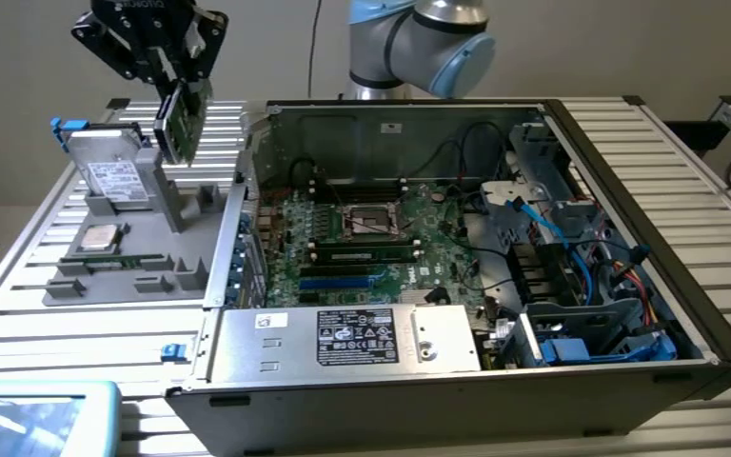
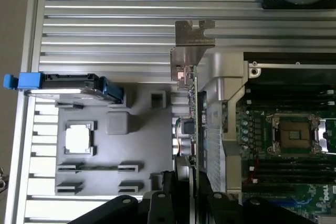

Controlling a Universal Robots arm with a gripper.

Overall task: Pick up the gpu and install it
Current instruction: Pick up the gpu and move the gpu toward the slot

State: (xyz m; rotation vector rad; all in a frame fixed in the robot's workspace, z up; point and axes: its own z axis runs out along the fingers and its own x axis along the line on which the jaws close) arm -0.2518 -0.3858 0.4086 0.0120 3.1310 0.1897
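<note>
Pickup part's done: I'm gripping the gpu [image 1: 186, 124] with the tool [image 1: 178, 86] clamped on it, dangling it over the grey parts holder [image 1: 125, 276] just beside the open PC case [image 1: 467, 371]. It isn't seated on the motherboard [image 1: 365, 238] yet.

One gpu [image 1: 186, 129], one hard drive [image 1: 114, 173], one computer case [image 1: 404, 419].

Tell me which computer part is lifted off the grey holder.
The gpu: the gripper holds it on edge above the grey holder, while the hard drive, the processor chip and the memory stick rest on it.
</note>
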